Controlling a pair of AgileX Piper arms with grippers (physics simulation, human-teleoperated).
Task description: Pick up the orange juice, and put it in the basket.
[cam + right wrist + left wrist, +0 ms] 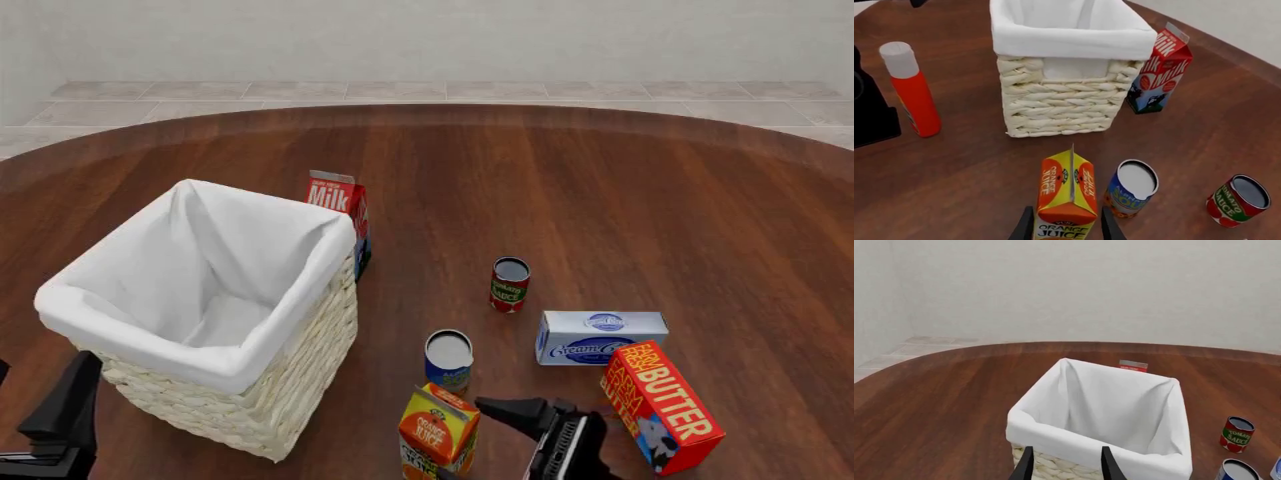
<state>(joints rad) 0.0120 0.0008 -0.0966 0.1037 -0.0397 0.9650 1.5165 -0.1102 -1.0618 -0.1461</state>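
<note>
The orange juice [1067,200] stood upright on the table [641,200] at its near edge, just right of the basket [214,330], with a blue can [1132,188] close beside it. The right pincer [1067,231] had its fingers apart on either side of the carton, placed to close on it. The left pincer [1066,465], fingers apart and holding nothing, hung by the basket's near rim.
</note>
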